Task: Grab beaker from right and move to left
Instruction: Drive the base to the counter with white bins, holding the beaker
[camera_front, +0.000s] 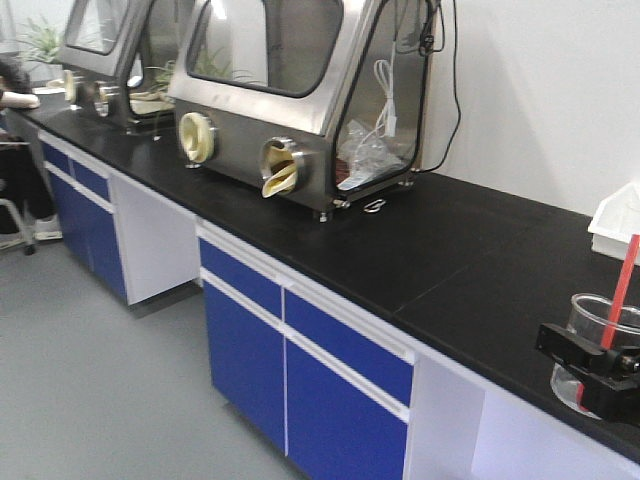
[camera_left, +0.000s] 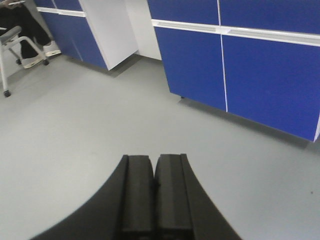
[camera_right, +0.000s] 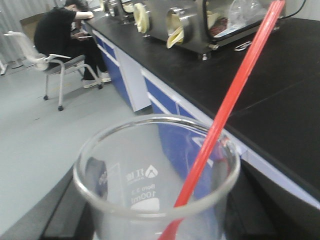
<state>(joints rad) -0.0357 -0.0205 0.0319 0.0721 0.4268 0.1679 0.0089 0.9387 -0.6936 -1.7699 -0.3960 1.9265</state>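
1. Worktop (camera_front: 420, 250): long, black, running from far left to near right over blue cabinet doors (camera_front: 330, 400). Its left and middle stretch near the front edge is where I judge the delivery belongs.

2. Glove box (camera_front: 300, 80): stainless steel, at the far side of the worktop, well left of my load. A second one stands farther left.

3. Floor (camera_left: 100, 130): grey, and most of what my left wrist view shows besides cabinets.

4. White bin (camera_front: 615, 225): far right on the worktop, just behind my load and only partly in view.

5. Right fingers (camera_front: 565, 345): black, one on each side of the glass and clamped on its wall, at the near right end of the worktop.

6. Left fingers (camera_left: 137, 195): pressed together on nothing, hanging over the floor in front of the cabinets, away from the work.

7. Beaker (camera_front: 590, 340): small, clear, flared rim, printed 100 ml. It sits in my right fingers close to the worktop's front edge. Its base hangs clear above the worktop.

8. Red rod (camera_front: 622, 290): thin, leaning out of the beaker towards the far right.

Status: the grab looks done. The beaker remains at the right end, so the whole carry to the left and the set-down are left. The loose rod may shift, so I judge a level, slow carry is called for.
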